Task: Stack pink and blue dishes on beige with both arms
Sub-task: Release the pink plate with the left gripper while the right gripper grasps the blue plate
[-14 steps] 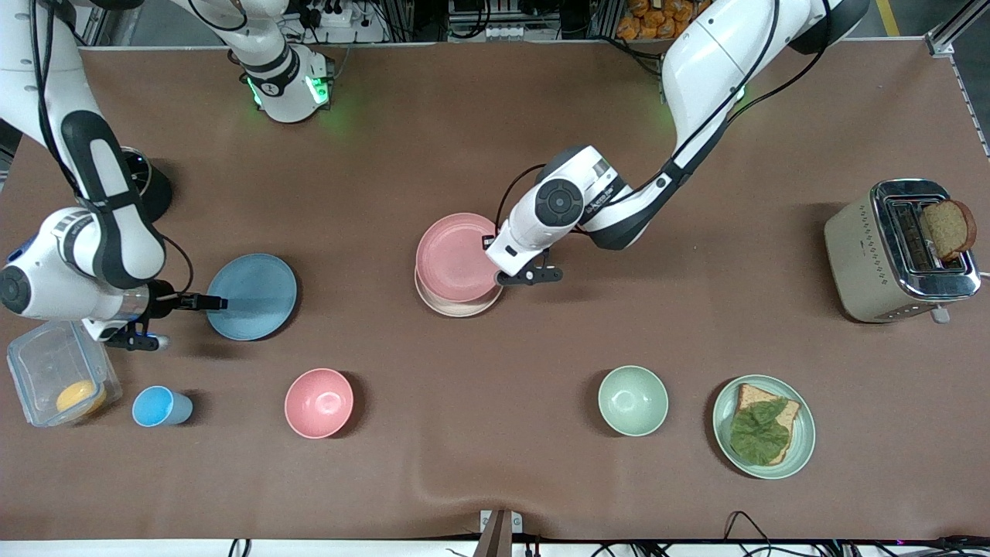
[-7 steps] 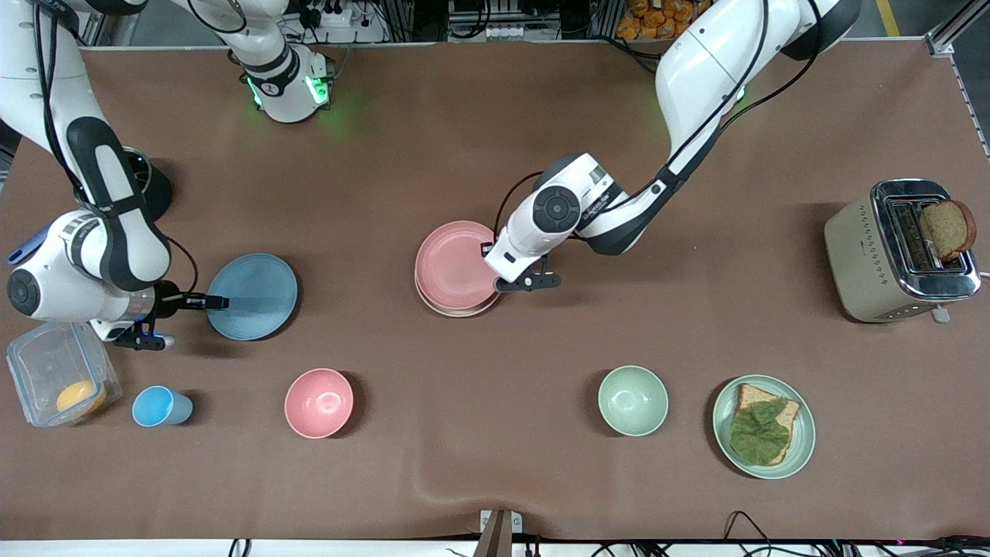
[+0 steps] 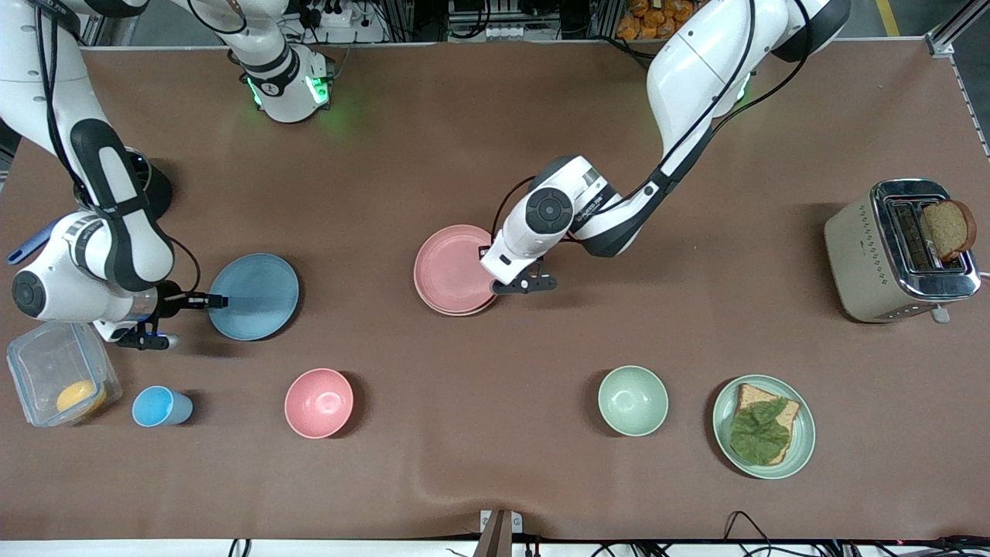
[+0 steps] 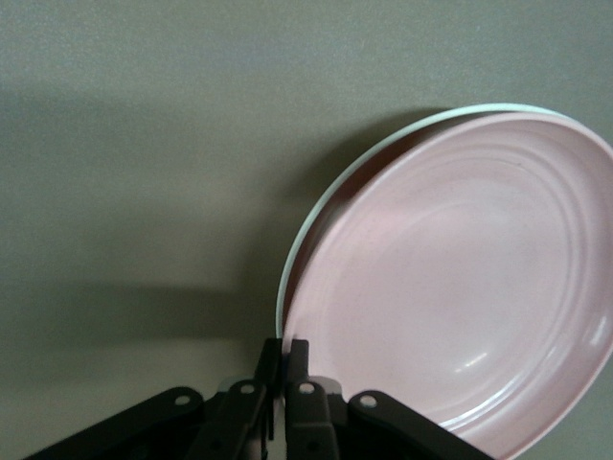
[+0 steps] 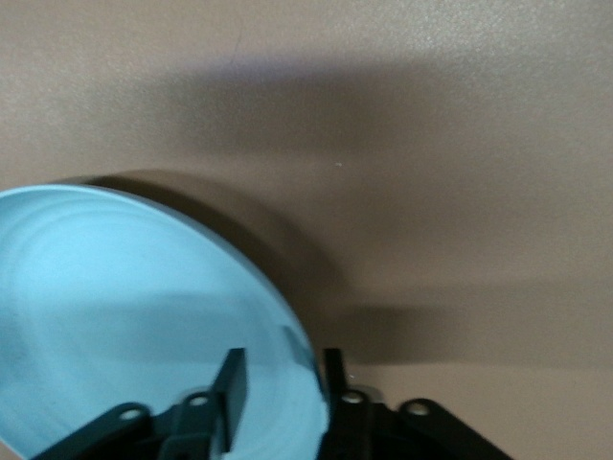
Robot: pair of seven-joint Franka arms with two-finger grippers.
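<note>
Left gripper (image 4: 284, 383) pinching pale pink plate (image 3: 452, 268) rim — plate atop beige plate (image 4: 316, 209), right gripper (image 5: 280, 383) closing on light blue plate (image 3: 255, 296) edge — mid-surface.

Brown-covered table (image 3: 495, 116). Landmark: beige plate (image 3: 462, 311) at mid-table. Toward the right arm's end: pink bowl (image 3: 319, 403), blue cup (image 3: 159, 407), clear container (image 3: 58, 373). Toward the left arm's end: green bowl (image 3: 633, 400), toast plate (image 3: 803, 456), toaster (image 3: 897, 251).

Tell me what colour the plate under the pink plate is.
Cream-beige; the beige plate shows only as a thin rim under the pink plate, clearest in the left wrist view.
</note>
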